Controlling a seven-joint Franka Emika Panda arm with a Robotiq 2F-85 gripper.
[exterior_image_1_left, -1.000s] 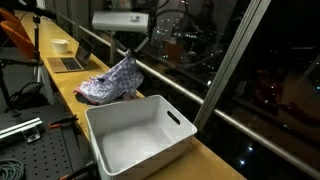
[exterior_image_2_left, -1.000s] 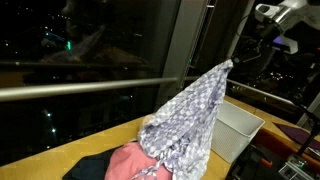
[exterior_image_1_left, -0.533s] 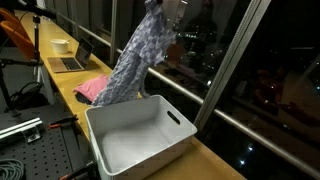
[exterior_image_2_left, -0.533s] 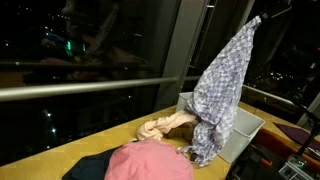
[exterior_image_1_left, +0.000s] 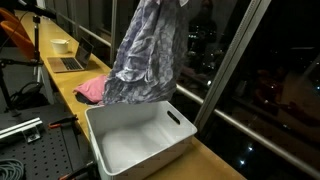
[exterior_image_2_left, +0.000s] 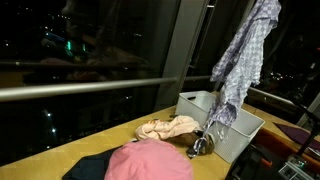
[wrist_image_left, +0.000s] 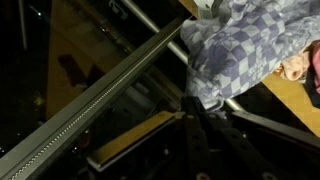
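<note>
A blue-and-white checkered cloth hangs high in the air, its lower end over the far rim of a white plastic bin. It also shows in an exterior view, dangling over the bin. My gripper is above the top edge of both exterior views. In the wrist view my gripper is shut on the checkered cloth, which bunches right at the dark fingers.
A pink garment and a beige cloth lie on the wooden counter beside the bin. A laptop and a white cup stand farther along. A glass window with a metal rail borders the counter.
The checkered cloth has been lifted off the pile of clothes and carried up and across until it hangs over the bin. The pink and beige cloths are uncovered.
</note>
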